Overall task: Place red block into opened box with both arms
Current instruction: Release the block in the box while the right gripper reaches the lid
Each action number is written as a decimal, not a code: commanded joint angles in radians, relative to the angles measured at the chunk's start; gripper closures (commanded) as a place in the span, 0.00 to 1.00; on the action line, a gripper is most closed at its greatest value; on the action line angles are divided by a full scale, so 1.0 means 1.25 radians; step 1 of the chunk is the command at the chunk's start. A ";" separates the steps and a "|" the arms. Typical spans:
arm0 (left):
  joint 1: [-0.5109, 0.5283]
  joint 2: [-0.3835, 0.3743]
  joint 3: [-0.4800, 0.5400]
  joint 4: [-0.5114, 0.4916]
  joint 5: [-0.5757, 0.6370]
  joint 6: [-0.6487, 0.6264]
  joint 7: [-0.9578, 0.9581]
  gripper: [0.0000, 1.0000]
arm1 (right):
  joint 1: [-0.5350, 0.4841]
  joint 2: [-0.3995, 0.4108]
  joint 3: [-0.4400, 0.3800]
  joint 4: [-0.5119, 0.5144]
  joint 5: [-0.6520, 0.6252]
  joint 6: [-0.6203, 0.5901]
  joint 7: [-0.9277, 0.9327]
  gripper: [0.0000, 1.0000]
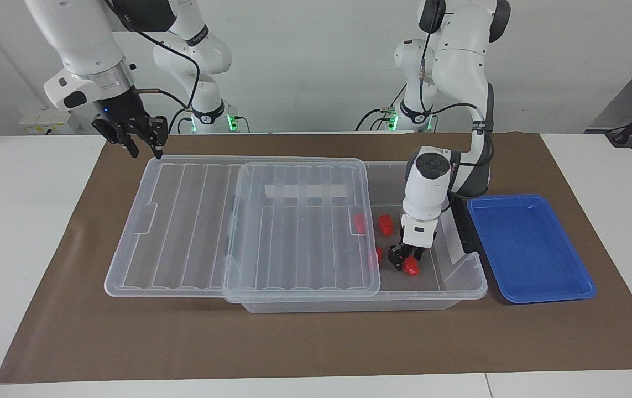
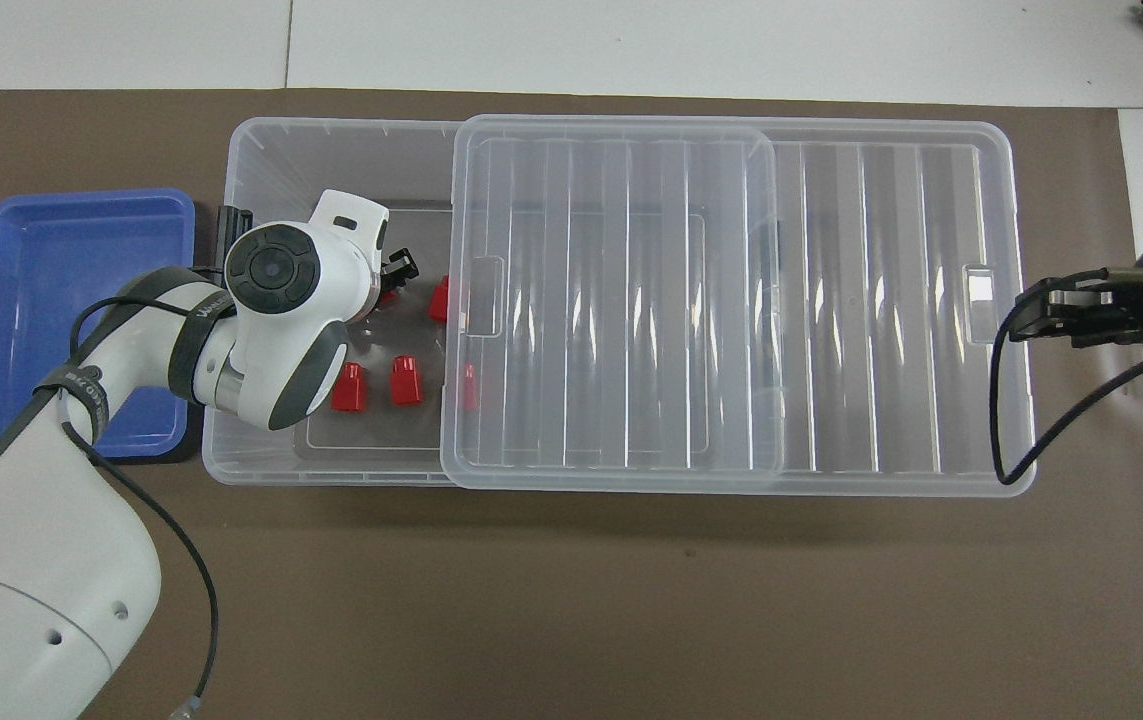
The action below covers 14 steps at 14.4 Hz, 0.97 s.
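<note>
The clear box (image 1: pixel 462 276) lies lengthwise on the mat. Its ribbed lid (image 1: pixel 194 221) is slid toward the right arm's end, so the box is open at the left arm's end. My left gripper (image 1: pixel 404 258) reaches down into that open part. Its fingers stand apart just above a red block (image 1: pixel 411 268) that rests on the box floor. Several other red blocks (image 2: pixel 348 387) lie in the box, some under the lid's edge. My right gripper (image 1: pixel 146 150) hangs high above the lid's edge at the right arm's end, open with a narrow gap and holding nothing.
A shallow blue tray (image 1: pixel 526 246) stands beside the box at the left arm's end, touching the box's dark handle (image 1: pixel 462 224). A brown mat (image 1: pixel 316 342) covers the table, and the left arm's wrist (image 2: pixel 276 300) overhangs the open part of the box.
</note>
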 commanded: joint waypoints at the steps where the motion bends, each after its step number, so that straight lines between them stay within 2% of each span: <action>1: -0.009 0.000 0.006 0.048 0.020 -0.075 -0.019 0.29 | -0.005 -0.017 -0.024 -0.062 0.008 0.068 -0.009 1.00; 6: -0.010 -0.017 0.003 0.083 0.011 -0.145 -0.020 0.29 | -0.004 0.025 -0.072 -0.100 0.008 0.173 -0.014 1.00; 14: -0.001 -0.152 0.000 0.094 -0.034 -0.329 -0.011 0.29 | -0.011 0.114 -0.115 -0.101 0.008 0.298 -0.102 1.00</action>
